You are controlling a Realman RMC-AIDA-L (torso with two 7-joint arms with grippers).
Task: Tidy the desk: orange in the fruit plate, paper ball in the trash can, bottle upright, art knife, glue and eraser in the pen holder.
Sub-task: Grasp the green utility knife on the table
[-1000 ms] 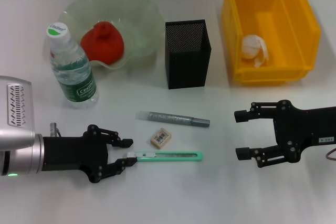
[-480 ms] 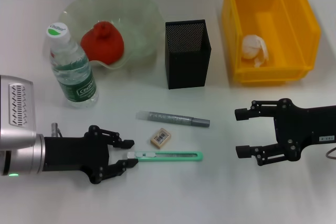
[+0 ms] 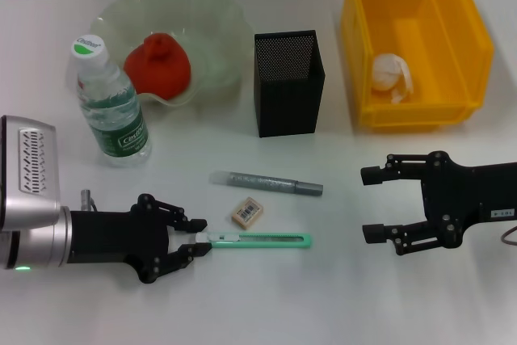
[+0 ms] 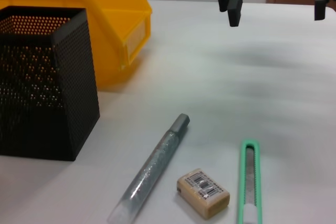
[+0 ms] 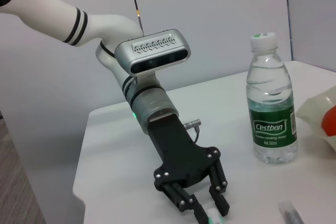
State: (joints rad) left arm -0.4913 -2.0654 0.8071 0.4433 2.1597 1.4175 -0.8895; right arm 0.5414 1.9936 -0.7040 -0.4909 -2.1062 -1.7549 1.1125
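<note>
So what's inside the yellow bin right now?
A crumpled white paper ball lies on the floor of the yellow bin, near its front wall. That front wall hides the strip of floor just behind it, so anything there is unseen.

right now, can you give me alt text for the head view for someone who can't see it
The left gripper is closed on the white end of a green knife lying on a white desk, with an eraser and glue stick beside it. Behind stand a black pen holder and an upright bottle; the right gripper waits open.
</note>
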